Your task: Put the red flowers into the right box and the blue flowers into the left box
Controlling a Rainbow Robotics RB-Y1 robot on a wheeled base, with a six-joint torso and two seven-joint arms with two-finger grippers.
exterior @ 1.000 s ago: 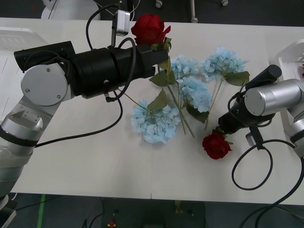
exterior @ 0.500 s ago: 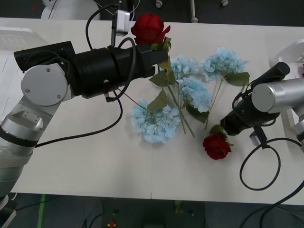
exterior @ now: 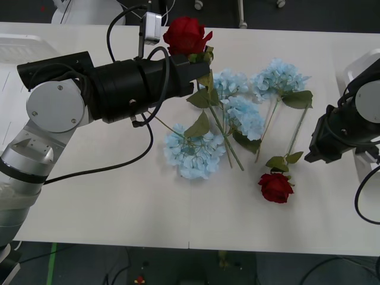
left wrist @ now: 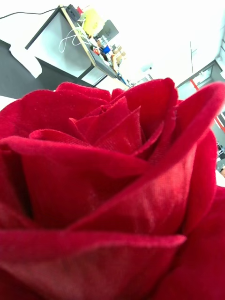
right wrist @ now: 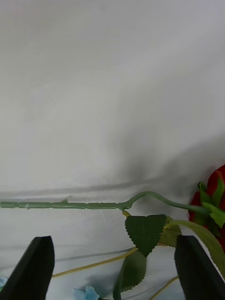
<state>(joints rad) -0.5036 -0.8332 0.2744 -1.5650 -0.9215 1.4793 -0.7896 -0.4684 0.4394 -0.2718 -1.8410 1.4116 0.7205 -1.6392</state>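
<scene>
1. The left pincer point(exterior: 199, 62) sits in the upper middle of the front view, at the end of the black forearm that reaches in from the left; it grips the stem of a red rose point(exterior: 187, 35) whose head stands upright just above it, and the same rose head point(left wrist: 112, 187) looms close in the left wrist view
2. The right pincer point(right wrist: 112, 262) hangs with its two black fingers point(right wrist: 40, 267) spread apart and holding nothing; in the front view the right arm point(exterior: 347, 127) is at the right edge, beside the loose rose's stem end
3. A second red rose point(exterior: 276, 187) lies on the white desk point(exterior: 95, 196) at lower right of centre, head toward the bottom of the frame, its thin stem point(exterior: 297, 133) running up and slightly right toward the right arm; in the right wrist view this stem point(right wrist: 70, 205) crosses the frame sideways just beyond the open fingers, with the head point(right wrist: 213, 199) at the right edge
4. Count in the front view: two red roses and four blue flowers point(exterior: 193, 154), the latter clustered in the middle of the desk, stems overlapping
5. Of the blue heads, one lies at lower centre, one in the middle point(exterior: 244, 116), and two at upper centre and upper right point(exterior: 278, 77)
6. A white box point(exterior: 362, 62) shows partly at the right edge
</scene>
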